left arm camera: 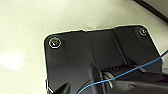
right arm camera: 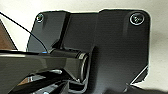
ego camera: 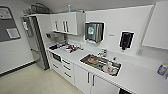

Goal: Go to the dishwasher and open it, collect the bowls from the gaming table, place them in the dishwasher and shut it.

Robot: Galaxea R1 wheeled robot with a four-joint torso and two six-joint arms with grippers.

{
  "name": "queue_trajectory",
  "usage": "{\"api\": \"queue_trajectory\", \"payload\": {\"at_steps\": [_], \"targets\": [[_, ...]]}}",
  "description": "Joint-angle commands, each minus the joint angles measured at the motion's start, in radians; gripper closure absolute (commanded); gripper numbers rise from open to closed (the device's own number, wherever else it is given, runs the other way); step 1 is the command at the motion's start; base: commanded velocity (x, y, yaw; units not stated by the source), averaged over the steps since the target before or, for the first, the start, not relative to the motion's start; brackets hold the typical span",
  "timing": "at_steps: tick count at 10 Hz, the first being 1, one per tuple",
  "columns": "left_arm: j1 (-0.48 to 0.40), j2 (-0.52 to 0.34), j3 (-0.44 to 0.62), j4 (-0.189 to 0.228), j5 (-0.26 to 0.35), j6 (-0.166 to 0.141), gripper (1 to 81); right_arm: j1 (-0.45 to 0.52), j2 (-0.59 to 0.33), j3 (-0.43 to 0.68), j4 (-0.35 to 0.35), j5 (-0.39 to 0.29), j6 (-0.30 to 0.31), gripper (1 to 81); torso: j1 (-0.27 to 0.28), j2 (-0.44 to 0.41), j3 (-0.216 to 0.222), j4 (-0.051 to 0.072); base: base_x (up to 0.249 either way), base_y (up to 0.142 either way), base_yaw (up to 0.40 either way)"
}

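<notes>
White counter [ego camera: 140, 77] nearest, one steel sink [ego camera: 100, 64] holding dishes, one fridge [ego camera: 37, 42], claw states unclear.

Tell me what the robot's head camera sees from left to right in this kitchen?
Dark notice board → tall steel fridge → white wall cupboards → paper towel dispenser → steel sink with dishes in it → black soap dispenser → bottle on the white counter.
</notes>
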Motion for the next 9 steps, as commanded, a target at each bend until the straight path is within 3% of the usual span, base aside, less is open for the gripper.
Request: {"api": "queue_trajectory", "payload": {"at_steps": [1,3,5,6,9], "targets": [[-0.044,-0.009,0.004,0.024,0.044,0.004,1.0,0.033,-0.009,0.007,0.005,-0.047,-0.004,1.0,0.000,0.000,0.000,0.000,0.000,0.000,0.357],[-0.036,-0.013,0.007,0.025,0.042,0.005,1.0,0.021,-0.046,0.056,-0.004,-0.032,-0.006,1.0,0.000,0.000,0.000,0.000,0.000,0.000,0.357],[-0.030,-0.035,0.034,0.027,0.037,0.005,1.0,0.021,-0.156,0.251,-0.017,-0.030,-0.006,1.0,0.000,0.000,0.000,0.000,0.000,0.000,0.357],[-0.024,-0.055,0.064,0.028,0.036,0.005,1.0,0.021,-0.181,0.291,-0.017,-0.030,-0.006,1.0,0.000,0.000,0.000,0.000,0.000,0.000,0.357],[-0.021,-0.117,0.168,0.030,0.034,0.005,1.0,0.021,-0.181,0.291,-0.018,-0.033,-0.006,1.0,0.000,0.000,0.000,0.000,0.000,0.000,0.357]]}}
